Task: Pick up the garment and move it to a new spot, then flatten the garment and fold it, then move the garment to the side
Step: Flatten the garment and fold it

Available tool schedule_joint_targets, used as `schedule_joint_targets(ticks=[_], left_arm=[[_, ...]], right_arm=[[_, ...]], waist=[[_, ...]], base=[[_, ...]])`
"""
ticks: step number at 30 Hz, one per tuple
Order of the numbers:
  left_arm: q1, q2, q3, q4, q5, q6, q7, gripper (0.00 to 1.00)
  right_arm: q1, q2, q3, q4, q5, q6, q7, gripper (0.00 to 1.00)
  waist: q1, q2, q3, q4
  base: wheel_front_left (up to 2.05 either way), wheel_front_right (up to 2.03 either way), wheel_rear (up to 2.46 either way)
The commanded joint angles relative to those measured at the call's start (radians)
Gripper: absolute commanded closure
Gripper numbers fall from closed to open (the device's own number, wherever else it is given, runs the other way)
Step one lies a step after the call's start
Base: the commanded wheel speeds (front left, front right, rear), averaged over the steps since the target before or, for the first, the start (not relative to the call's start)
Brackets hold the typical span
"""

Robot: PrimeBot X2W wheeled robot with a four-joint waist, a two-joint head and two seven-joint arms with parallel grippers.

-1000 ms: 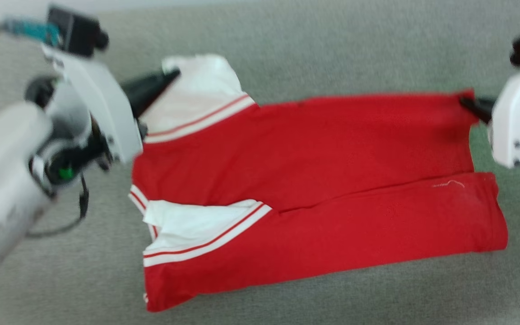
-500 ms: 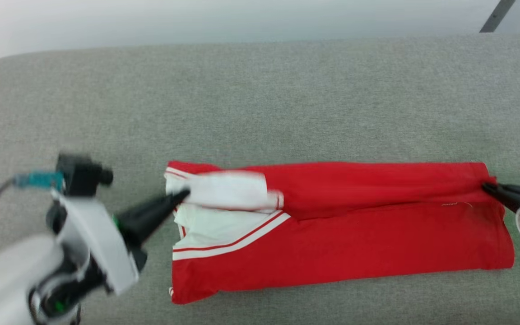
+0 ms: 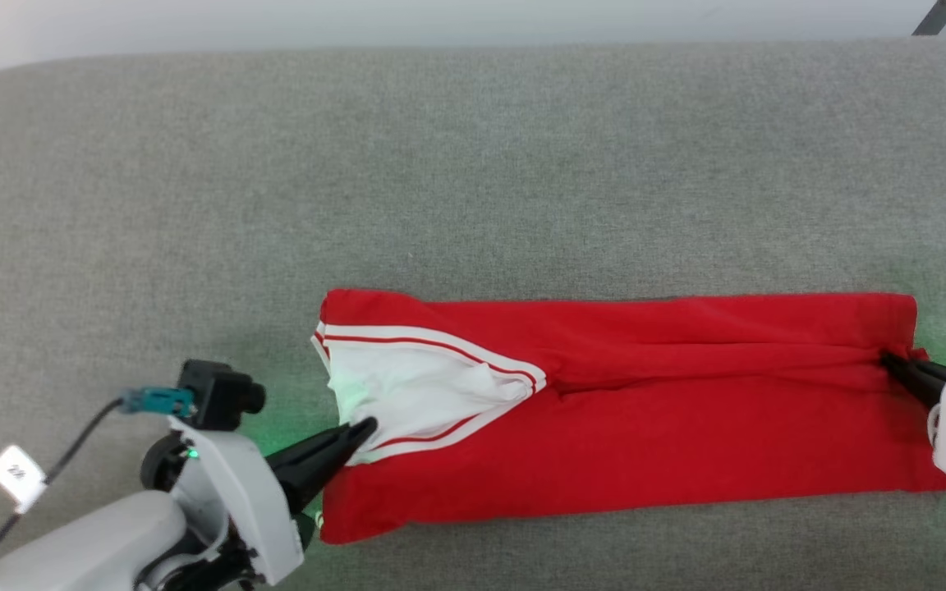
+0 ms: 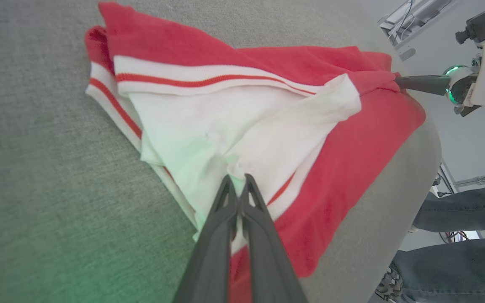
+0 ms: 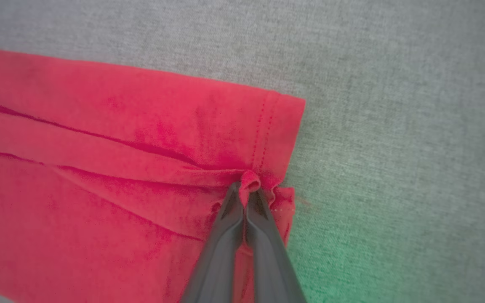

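Logged the garment as a long red band, folded lengthwise, laid left to right on the near half of the grey padded surface, well short of its far edge and rounded far-left corner. Compared against half a second back, allowing for a shift of the head camera. Found the far flap, then partly raised with the white sleeve bunched on top, now laid flat over the near one. Found the sleeve spread into a white wedge bordered by red-and-white striped trim. Placed the left gripper at the band's left end, closer to its near long side than before, fingers pressed together on a pinch of white sleeve cloth. Placed the right gripper at the right end as before, closed on a small pucker of red cloth at the stitched hem. Noted a green glow on the weave beside each gripper. Noted a teal-plugged cable and a white tag by the left wrist. Beyond the far edge: pale wall, one dark slanted bar at top right. From the left wrist view: the band's long side close to a curved edge of the pad. Past that edge, a person's legs in blue-grey jeans.
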Motion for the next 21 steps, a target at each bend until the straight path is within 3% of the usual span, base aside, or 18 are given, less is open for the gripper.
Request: schedule_joint_targets(ticks=[1,3,5,6,7,8,9,10,17,21], left_arm=[[0.000,-0.018,-0.001,0.017,0.011,0.001,-0.002,0.94],[-0.003,-0.036,-0.002,0.052,0.018,0.001,-0.009,0.92],[-0.004,-0.054,-0.003,0.068,0.023,0.001,-0.012,0.76],[-0.005,-0.058,-0.004,0.072,0.024,0.001,-0.019,0.71],[-0.006,-0.061,-0.004,0.074,0.023,0.001,-0.028,0.60],[-0.005,-0.063,-0.003,0.072,0.018,0.001,-0.039,0.51],[-0.003,-0.061,0.002,0.070,0.014,0.001,-0.051,0.12],[0.001,-0.062,0.008,0.069,0.012,0.001,-0.064,0.00],[0.076,-0.096,0.108,0.076,0.016,0.001,-0.114,0.00],[0.179,-0.171,0.297,0.134,0.095,0.003,-0.114,0.00]], right_arm=[[0.005,0.018,0.004,0.012,-0.012,-0.001,-0.002,1.00],[-0.010,0.036,0.011,0.017,-0.025,-0.001,-0.014,1.00],[-0.014,0.045,0.015,0.018,-0.034,-0.001,-0.024,0.59],[-0.017,0.047,0.018,0.014,-0.035,-0.001,-0.030,0.25],[-0.019,0.047,0.013,0.010,-0.034,-0.001,-0.035,0.00],[-0.016,0.045,0.006,0.007,-0.028,-0.001,-0.040,0.00],[-0.009,0.039,0.000,0.002,-0.023,-0.001,-0.039,0.00],[-0.001,0.031,-0.007,-0.003,-0.018,-0.001,-0.039,0.00],[0.093,-0.032,-0.094,-0.026,0.028,-0.001,-0.018,0.00],[0.177,-0.051,-0.158,-0.014,0.062,-0.001,0.014,0.00]], waist=[[0.0000,0.0000,0.009,0.003],[0.0000,0.0000,0.014,0.000],[0.0000,0.0000,0.013,-0.001],[0.0000,0.0000,0.011,0.000],[0.0000,0.0000,0.008,0.001],[0.0000,0.0000,0.002,0.004],[0.0000,0.0000,-0.004,0.007],[0.0000,0.0000,-0.011,0.012],[0.0000,0.0000,-0.065,0.078],[0.0000,0.0000,-0.092,0.136]], base=[[0.00,0.00,0.00],[0.00,0.00,0.00],[0.00,0.00,0.00],[0.00,0.00,0.00],[0.00,0.00,0.00],[0.00,0.00,0.00],[0.00,0.00,0.00],[0.00,0.00,0.00],[0.00,0.00,0.00],[0.00,0.00,0.00]])
